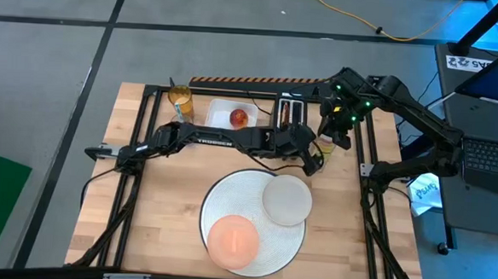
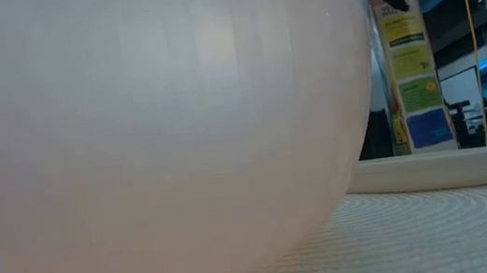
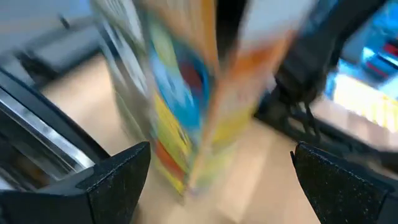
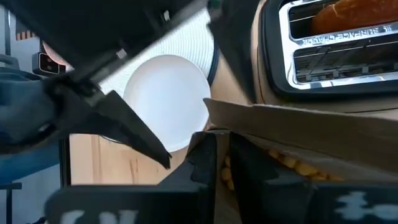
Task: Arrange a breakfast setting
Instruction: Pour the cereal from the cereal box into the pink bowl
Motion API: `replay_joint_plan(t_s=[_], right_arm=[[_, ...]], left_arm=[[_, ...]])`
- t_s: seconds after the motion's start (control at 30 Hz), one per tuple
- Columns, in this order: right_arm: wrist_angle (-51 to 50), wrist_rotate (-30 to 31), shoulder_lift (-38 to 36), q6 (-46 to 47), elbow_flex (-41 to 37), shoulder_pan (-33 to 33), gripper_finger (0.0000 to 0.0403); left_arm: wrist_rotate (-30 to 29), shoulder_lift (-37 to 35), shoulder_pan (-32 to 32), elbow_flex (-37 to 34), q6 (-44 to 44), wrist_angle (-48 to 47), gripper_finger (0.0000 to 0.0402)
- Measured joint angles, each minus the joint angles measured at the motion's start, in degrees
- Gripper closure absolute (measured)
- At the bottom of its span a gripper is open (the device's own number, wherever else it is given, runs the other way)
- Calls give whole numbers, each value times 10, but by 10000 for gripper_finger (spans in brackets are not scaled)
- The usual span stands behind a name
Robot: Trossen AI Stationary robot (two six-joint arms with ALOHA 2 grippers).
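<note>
Filling the low view, the orange bowl (image 1: 231, 239) sits at seven o'clock on the big white placemat (image 1: 220, 198), and nothing can be seen in it. At two o'clock on the mat lies the small pale plate (image 1: 288, 199), also bare, so both dishes appear laid ready for food.

Beyond the mat, at about one o'clock, a cereal box (image 3: 186, 99) is held upright on the table. Its open top is pinched by the right claw (image 4: 221, 165), narrow on the flap, with yellow puffs (image 4: 283, 163) visible inside. The left claw (image 3: 217, 180) is spread wide around the box, apparently to take it lower down for pouring.

At twelve o'clock a white tray (image 1: 221, 111) holds the red apple (image 1: 239, 118). Bread, probably the bagel (image 4: 345, 15), sits in the toaster (image 4: 329, 50) slot. No spoon can be made out.
</note>
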Motion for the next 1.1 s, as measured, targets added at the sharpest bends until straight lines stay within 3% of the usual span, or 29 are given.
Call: replay_joint_plan(t_s=[0.17,0.43,0.57,0.77,0.83,1.1], right_arm=[[-2,1,0,-8,0,0,366],[-56,58,0,-23,69,0,366],[-72,129,0,-23,142,0,366],[-37,328,-1,-67,223,-2,366],[-17,347,5,-85,219,-18,366],[-14,324,67,-138,186,-170,366]], left_arm=[[33,13,-10,-7,-6,-9,20],[5,16,-26,-6,-5,0,20],[-5,16,-26,-6,-8,4,20],[-21,16,-25,-6,-8,11,20],[-21,16,-24,-6,-8,16,20],[-24,16,-15,-6,-8,60,20]])
